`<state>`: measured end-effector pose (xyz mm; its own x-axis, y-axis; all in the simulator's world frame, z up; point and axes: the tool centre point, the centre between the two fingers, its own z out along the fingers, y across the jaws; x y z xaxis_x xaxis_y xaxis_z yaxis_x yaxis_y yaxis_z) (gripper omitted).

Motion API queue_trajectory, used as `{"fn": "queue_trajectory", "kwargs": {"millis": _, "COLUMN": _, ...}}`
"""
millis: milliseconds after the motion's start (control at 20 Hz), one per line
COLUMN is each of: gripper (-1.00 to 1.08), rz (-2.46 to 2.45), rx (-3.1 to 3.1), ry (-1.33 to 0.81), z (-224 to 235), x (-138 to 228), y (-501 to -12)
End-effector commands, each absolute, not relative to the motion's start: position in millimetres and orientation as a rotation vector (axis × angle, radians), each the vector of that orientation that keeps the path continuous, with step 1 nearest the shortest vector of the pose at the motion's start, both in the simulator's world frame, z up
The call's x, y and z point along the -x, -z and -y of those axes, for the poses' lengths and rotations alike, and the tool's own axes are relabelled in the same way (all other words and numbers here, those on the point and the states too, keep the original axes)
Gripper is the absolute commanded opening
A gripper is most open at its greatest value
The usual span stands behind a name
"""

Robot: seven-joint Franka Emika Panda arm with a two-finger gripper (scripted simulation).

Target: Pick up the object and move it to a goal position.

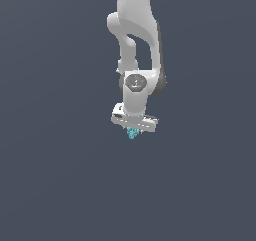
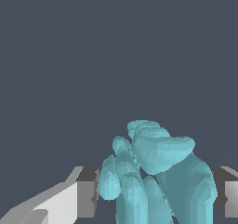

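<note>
Gripper (image 1: 133, 131) clamping wide on cyan lumpy object (image 1: 132, 133), pointing down under white arm (image 1: 135, 60). In wrist view, object (image 2: 153, 176) sitting btwn both fingers (image 2: 86, 193), touching each side. Plain dark grey bkgd all round.

The exterior view looks from a distance at the white arm (image 1: 136, 60), which hangs down the middle of the picture against a plain dark grey ground; it takes in the arm from its upper links to the tool (image 1: 133, 131), which shows small. The wrist view sits on the arm just behind the tool (image 2: 153, 190) and faces along its fingers (image 2: 86, 190), so close that the cyan lump (image 2: 158, 172) fills much of its lower half. Both views share only the tool's end and the cyan lump (image 1: 132, 133) between its fingers.
</note>
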<state>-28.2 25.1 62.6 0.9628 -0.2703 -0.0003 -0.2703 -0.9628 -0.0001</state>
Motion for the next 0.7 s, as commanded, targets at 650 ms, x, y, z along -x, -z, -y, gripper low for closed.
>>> {"fn": "queue_trajectory", "kwargs": {"millis": 650, "gripper": -1.00, "rz": -0.429, "rx": 3.113, "ry": 0.001, "z": -79, "x": -1, "y": -196}}
